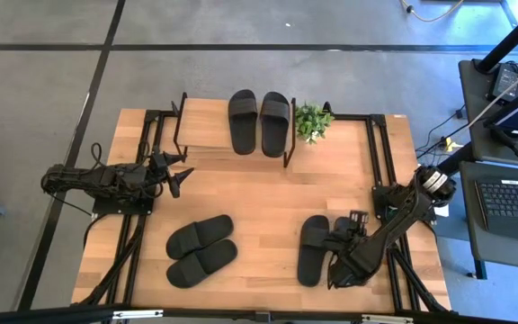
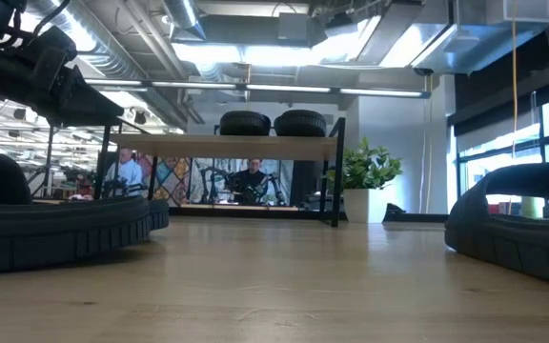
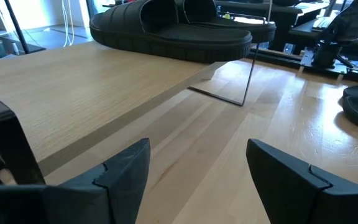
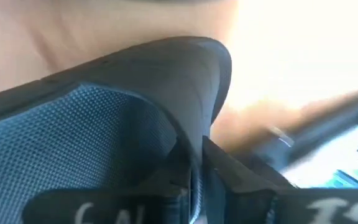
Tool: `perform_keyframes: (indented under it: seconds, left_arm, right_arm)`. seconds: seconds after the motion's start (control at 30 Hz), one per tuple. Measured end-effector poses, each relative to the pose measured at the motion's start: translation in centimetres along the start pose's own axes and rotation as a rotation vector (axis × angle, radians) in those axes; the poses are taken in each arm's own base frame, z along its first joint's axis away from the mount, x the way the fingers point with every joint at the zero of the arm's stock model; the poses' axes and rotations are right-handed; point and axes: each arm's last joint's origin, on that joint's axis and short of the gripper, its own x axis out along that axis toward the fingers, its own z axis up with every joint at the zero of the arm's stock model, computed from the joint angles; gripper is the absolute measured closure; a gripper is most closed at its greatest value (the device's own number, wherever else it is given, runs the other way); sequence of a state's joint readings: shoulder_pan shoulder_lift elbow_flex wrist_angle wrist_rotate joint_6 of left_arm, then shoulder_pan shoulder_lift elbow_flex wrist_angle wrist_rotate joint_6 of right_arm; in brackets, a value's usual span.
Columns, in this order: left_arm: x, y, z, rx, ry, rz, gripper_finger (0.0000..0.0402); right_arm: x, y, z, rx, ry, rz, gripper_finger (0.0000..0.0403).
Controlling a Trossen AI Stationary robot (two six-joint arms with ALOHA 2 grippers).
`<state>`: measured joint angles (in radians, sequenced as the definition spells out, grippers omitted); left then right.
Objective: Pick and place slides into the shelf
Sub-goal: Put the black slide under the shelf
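Two slides [image 1: 259,122] already sat side by side on the shelf [image 1: 203,126], another pair [image 1: 201,250] lay on the table [image 1: 268,189] near the front. The right gripper [image 1: 338,241] was down at the third pair [image 1: 314,248], fingers clamped shut on a strap edge. The left gripper [image 1: 183,169] hovered just beside the shelf, fingers spread wide, holding nothing.

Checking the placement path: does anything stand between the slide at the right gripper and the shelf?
Nothing visible blocks it. The right gripper is shut on a slide; bare table lies between it and the shelf. The plant stands beside the shelf.
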<state>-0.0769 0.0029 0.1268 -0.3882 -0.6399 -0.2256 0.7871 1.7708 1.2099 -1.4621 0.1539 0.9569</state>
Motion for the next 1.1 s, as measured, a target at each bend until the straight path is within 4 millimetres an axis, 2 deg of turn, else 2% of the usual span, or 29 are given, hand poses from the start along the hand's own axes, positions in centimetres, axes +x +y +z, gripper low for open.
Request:
perform_keyframes:
  seconds: [0.1,0.27,0.47,0.7,0.9,1.1]
  left_arm:
    - [0.0,0.0,0.0,0.0,0.0,0.0,0.0143]
    - [0.0,0.0,0.0,0.0,0.0,0.0,0.0143]
    - [0.0,0.0,0.0,0.0,0.0,0.0,0.0143]
    - [0.0,0.0,0.0,0.0,0.0,-0.001,0.0143]
    - [0.0,0.0,0.0,0.0,0.0,-0.001,0.0143]
    - [0.0,0.0,0.0,0.0,0.0,-0.001,0.0143]
  right_arm:
    - [-1.9,-2.4,-0.8,0.011,0.011,-0.014,0.039]
    - [-4.8,-6.5,-1.2,0.087,-0.102,0.17,0.039]
    - [-6.2,-11.1,0.1,0.187,-0.288,0.218,0.039]
    - [-5.7,-14.3,6.4,0.27,-0.533,0.248,0.039]
    - [-3.1,-15.4,12.6,0.2,-0.614,0.189,0.039]
    - [0.4,-15.4,16.7,0.135,-0.579,0.113,0.039]
